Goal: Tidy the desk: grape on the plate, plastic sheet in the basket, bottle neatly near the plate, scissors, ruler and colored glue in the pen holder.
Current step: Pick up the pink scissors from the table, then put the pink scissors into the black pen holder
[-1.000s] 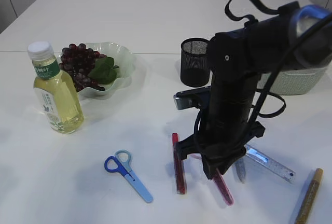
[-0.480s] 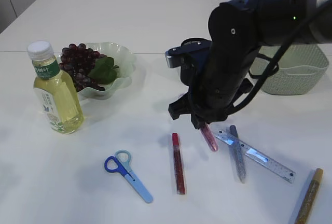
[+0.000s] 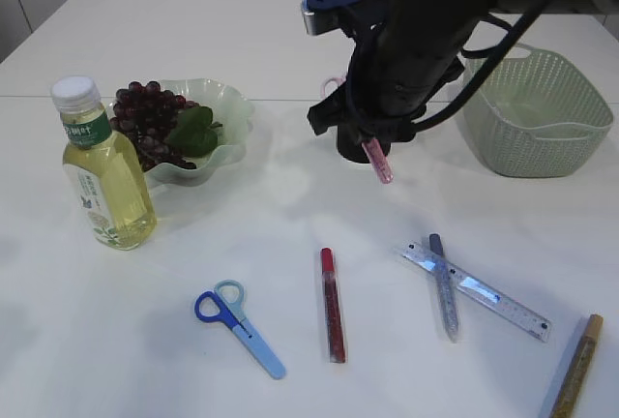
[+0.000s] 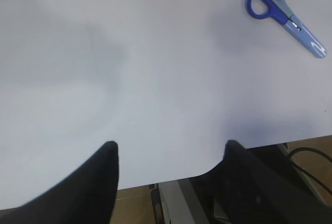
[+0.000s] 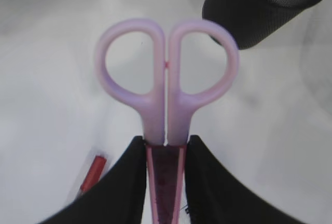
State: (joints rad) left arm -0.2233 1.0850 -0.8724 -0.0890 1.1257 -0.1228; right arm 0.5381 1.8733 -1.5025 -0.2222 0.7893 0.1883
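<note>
One pair of pink scissors (image 5: 166, 86) is clamped between the fingers of my right gripper (image 5: 165, 182), handles pointing away from my wrist and the sheathed blades pinched between the two black pads. In the exterior view, the pink tip hangs below my right arm, raised off the table and just in front of the black mesh pen holder (image 3: 350, 147), which my arm mostly hides. In my right wrist view the pen holder (image 5: 264, 6) sits at the upper right, beyond the handles.

On the white table (image 3: 242, 234) below lie a red glue pen (image 3: 332, 304), a ruler (image 3: 479, 290) with a grey glitter glue pen (image 3: 443, 285) crossing it, and a gold glue pen (image 3: 576, 365) at the right edge. A second pair of scissors, blue (image 3: 237, 326), lies toward the left front.

Farther left, the bottle (image 3: 100, 168) of yellow liquid stands upright just beside the plate (image 3: 232, 113), which holds the grapes (image 3: 147, 120). The green basket (image 3: 537, 113) sits at the right rear.

My left gripper (image 4: 168, 154) hangs with its jaws apart over bare table (nothing between them).
</note>
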